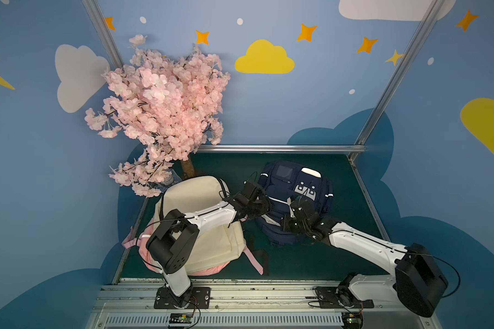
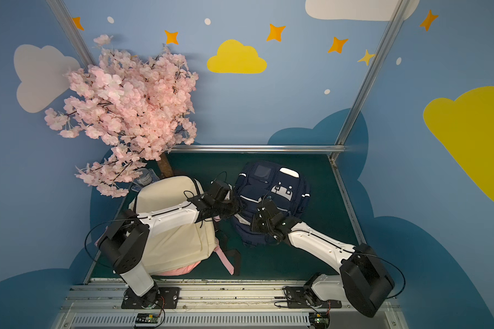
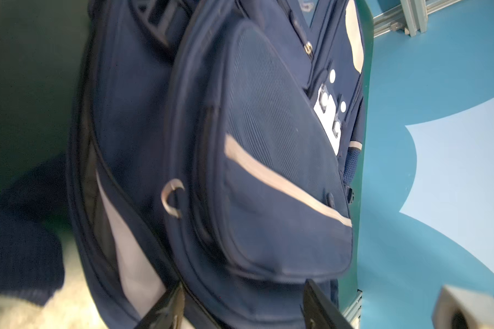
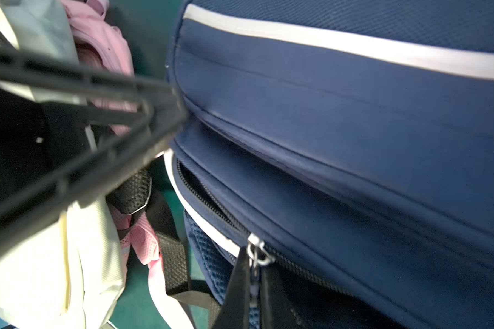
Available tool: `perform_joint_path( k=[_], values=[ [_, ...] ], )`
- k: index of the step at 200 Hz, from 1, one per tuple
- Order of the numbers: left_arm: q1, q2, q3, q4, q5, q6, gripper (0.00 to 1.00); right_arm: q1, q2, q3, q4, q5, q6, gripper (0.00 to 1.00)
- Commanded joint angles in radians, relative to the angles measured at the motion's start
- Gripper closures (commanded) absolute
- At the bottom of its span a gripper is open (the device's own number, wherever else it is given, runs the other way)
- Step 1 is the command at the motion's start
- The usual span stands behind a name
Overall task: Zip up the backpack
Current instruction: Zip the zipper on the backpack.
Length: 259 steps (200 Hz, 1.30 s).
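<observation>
Backpack (image 1: 302, 182), navy, lying front-up on green surface (image 1: 354, 250), right of middle and nearer the far edge. Long axis running from near edge toward far edge; unzipped end facing near edge. Right gripper (image 4: 253, 280) clenched on zipper pull (image 4: 256, 253) at that near end, zipper gaping beyond. Left gripper (image 3: 241, 299) released, jaws spread apart over front flap. Cream backpack (image 1: 211, 242) just beside, toward left edge.

Left gripper (image 3: 243, 284) spread, right gripper (image 4: 254, 265) pinched closed
</observation>
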Motion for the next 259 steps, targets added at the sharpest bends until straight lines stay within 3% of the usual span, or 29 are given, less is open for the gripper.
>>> perform_joint_path(
  k=[1, 62, 82, 116, 145, 171, 234, 259],
  values=[
    [-0.022, -0.037, -0.031, 0.019, -0.014, -0.023, 0.33, 0.022, 0.023, 0.064, 0.076, -0.038, -0.002, 1.00],
    [-0.046, 0.053, -0.035, 0.068, 0.034, -0.080, 0.45, 0.074, 0.036, 0.077, 0.087, -0.019, -0.007, 1.00],
    [-0.036, 0.077, -0.021, 0.066, 0.032, -0.077, 0.57, 0.079, 0.023, 0.075, 0.074, -0.011, -0.014, 1.00],
    [0.005, 0.087, 0.006, 0.042, 0.019, -0.052, 0.84, 0.081, -0.023, 0.043, 0.027, 0.022, -0.024, 1.00],
    [0.042, 0.067, 0.021, 0.002, 0.000, -0.013, 0.97, 0.070, -0.095, -0.018, -0.058, 0.143, -0.011, 1.00],
    [0.077, 0.031, 0.019, -0.026, -0.016, 0.013, 0.97, 0.036, -0.196, -0.103, -0.111, 0.237, -0.016, 1.00],
    [0.133, 0.022, 0.038, -0.044, -0.009, 0.033, 0.97, -0.126, -0.355, -0.209, -0.141, 0.148, -0.032, 1.00],
    [0.085, 0.038, 0.076, -0.074, -0.017, 0.048, 0.84, -0.125, -0.342, -0.205, -0.045, 0.056, -0.053, 1.00]
  ],
)
